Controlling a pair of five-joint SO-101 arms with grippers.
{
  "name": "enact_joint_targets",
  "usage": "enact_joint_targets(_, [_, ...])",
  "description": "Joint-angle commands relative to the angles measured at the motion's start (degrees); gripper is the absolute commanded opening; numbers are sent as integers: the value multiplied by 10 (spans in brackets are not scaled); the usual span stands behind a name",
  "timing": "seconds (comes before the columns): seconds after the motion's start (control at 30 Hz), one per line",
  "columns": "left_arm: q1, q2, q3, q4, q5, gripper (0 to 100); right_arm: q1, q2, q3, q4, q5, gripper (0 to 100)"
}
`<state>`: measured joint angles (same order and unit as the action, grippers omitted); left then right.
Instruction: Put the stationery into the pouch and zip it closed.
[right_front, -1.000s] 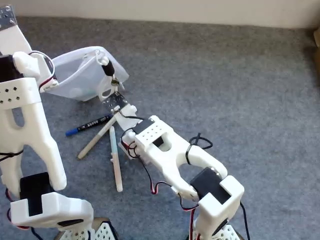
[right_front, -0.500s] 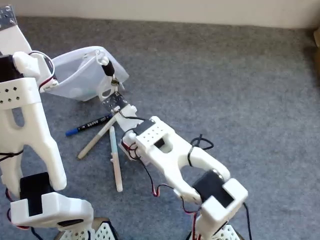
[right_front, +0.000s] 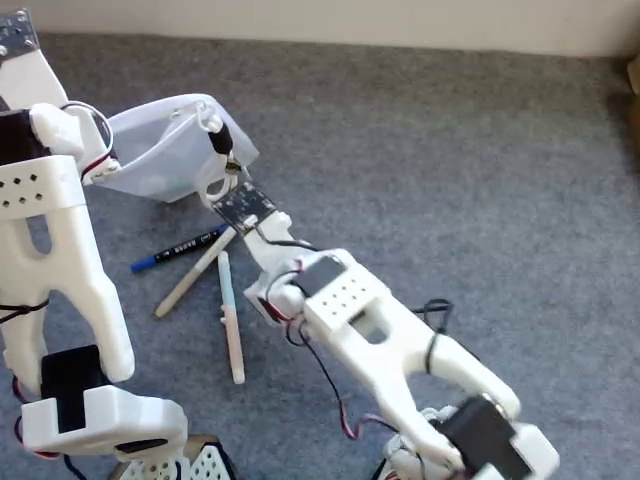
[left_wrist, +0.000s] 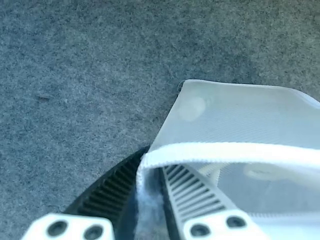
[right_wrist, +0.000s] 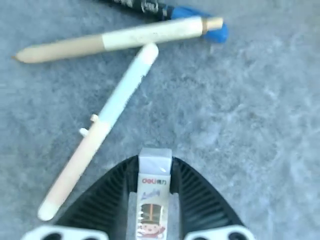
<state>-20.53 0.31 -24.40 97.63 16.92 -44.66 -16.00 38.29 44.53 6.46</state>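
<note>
A translucent white pouch (right_front: 160, 150) lies open on the grey carpet, and my left gripper (right_front: 97, 168) is shut on its zip edge (left_wrist: 210, 150). Held low over the carpet, my right gripper (right_front: 214, 132) is shut on a white printed eraser (right_wrist: 155, 182) that stands between its jaws. On the carpet below the pouch lie a black pen with a blue cap (right_front: 178, 248), a beige pen (right_front: 195, 272) and a pale blue and cream pen (right_front: 230, 318). The right wrist view shows the same three: blue-capped pen (right_wrist: 210, 31), beige pen (right_wrist: 115, 41), pale blue pen (right_wrist: 100, 130).
Grey carpet (right_front: 450, 160) stretches open to the right and behind the pouch. A pale wall strip (right_front: 350, 20) runs along the far edge. My left arm's white body (right_front: 50, 260) stands tall beside the pens.
My right arm has stretched forward and its wrist has lifted slightly, holding the eraser low over the carpet. The left arm, pouch and pens have stayed put.
</note>
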Motion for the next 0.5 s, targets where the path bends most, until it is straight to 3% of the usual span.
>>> enact_joint_targets(0.0, [12, 5, 7, 0, 4, 6, -4, -100, 9, -14, 4, 5])
enact_joint_targets(0.1, [13, 5, 7, 0, 4, 6, -4, -148, 21, -14, 2, 5])
enact_joint_targets(0.23, [17, 5, 7, 0, 4, 6, -1, -196, 21, -15, -58, 5])
enact_joint_targets(0.47, [38, 5, 7, 0, 3, 6, -1, -254, 74, -99, -89, 5])
